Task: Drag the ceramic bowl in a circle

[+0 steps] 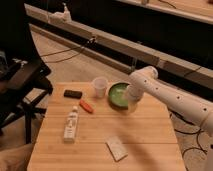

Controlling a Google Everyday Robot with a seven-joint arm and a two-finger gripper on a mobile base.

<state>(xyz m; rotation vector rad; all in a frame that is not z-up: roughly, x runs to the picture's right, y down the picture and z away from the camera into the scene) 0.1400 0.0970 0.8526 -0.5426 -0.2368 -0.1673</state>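
The green ceramic bowl (pixel 118 94) rests on the far middle of the wooden table (pixel 145 135), just right of a small white cup (pixel 100 86). My white arm reaches in from the right and bends down over the bowl's right rim. The gripper (pixel 133 103) points down at that right edge, at or just outside the rim. Whether it touches the bowl is hidden by the wrist.
A black flat object (pixel 73 93), a small orange item (pixel 86 106), a white bottle lying down (pixel 71 124) and a pale flat packet (pixel 116 148) lie on the table's left and front. A dark chair (pixel 20 85) stands at the left. Cables run along the floor behind.
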